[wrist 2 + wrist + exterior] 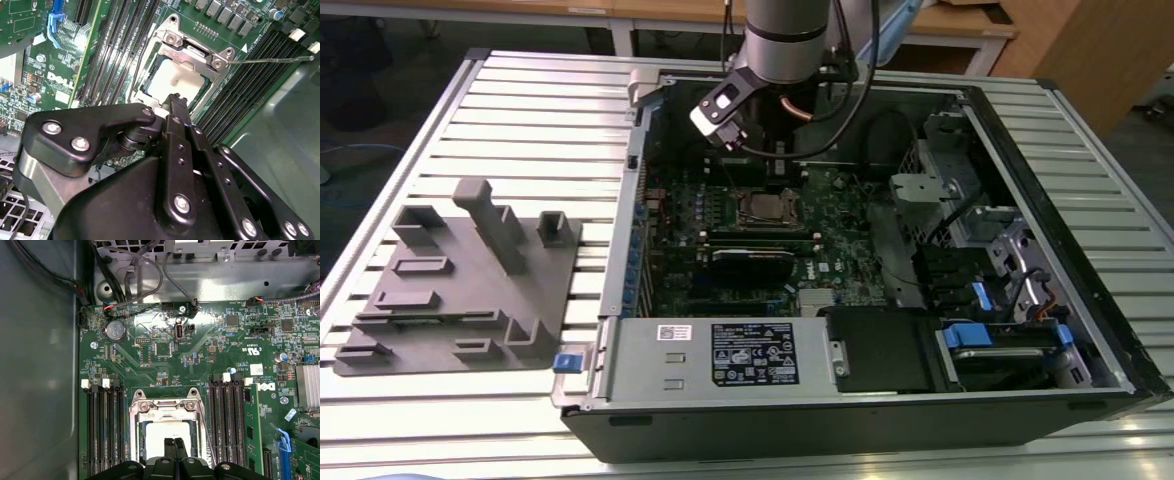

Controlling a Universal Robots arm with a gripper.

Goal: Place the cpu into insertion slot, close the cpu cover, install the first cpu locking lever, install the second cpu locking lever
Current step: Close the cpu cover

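Cpu (170,82) sits in the insertion slot (141,440), pale metal top showing through the cut-out. Cpu cover (192,50) lies flat over it, so seating and closing look done. Step in hand, as I judge it, is the first locking lever. One thin wire lever (270,60) juts out free from the slot's corner, away from the frame and not hooked. A second wire runs close along the slot's side; whether it is latched I cannot tell. Latching should call for a firm push on a very thin wire and a sideways tuck under its catch, with little room for slip. The arm (781,40) comes down steeply into the open case, wrist almost straight down, directly above the slot. Gripper (174,444) hangs over the slot's middle, fingertips pressed together and holding nothing. Contact with the cover I cannot make out.
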